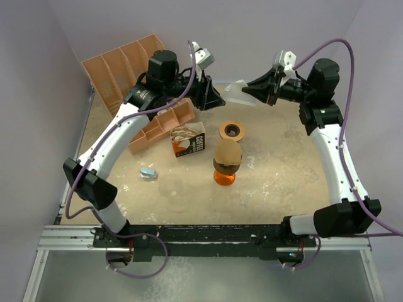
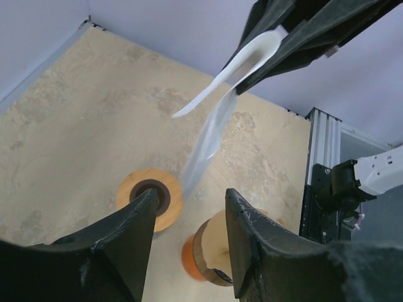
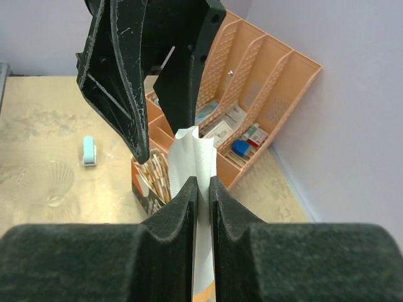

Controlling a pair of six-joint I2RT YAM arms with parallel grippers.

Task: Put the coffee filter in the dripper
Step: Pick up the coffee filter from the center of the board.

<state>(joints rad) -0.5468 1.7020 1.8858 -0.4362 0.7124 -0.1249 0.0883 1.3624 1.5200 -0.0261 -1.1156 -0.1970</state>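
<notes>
Nearest the lens in the right wrist view, the right gripper (image 3: 203,189) has its fingers pressed together on the white coffee filter (image 3: 194,154). It pinches one edge, so the flat, folded paper juts free in mid-air. You will find the filter above and just behind the wooden ring (image 1: 233,131). The left gripper (image 2: 190,200) faces it from the ring's left, jaws roughly half apart and holding nothing. This posture suggests it is set to catch the free layer and spread the paper open. The clear ribbed cone (image 1: 176,187), judged to be the dripper, sits to the near left of the ring, well apart from the filter. Just left of the ring stands a printed box (image 1: 189,139); farther left and behind is an orange organiser (image 1: 119,69). The table (image 1: 283,182) is mottled beige, enclosed by plain pale walls (image 1: 239,25).
</notes>
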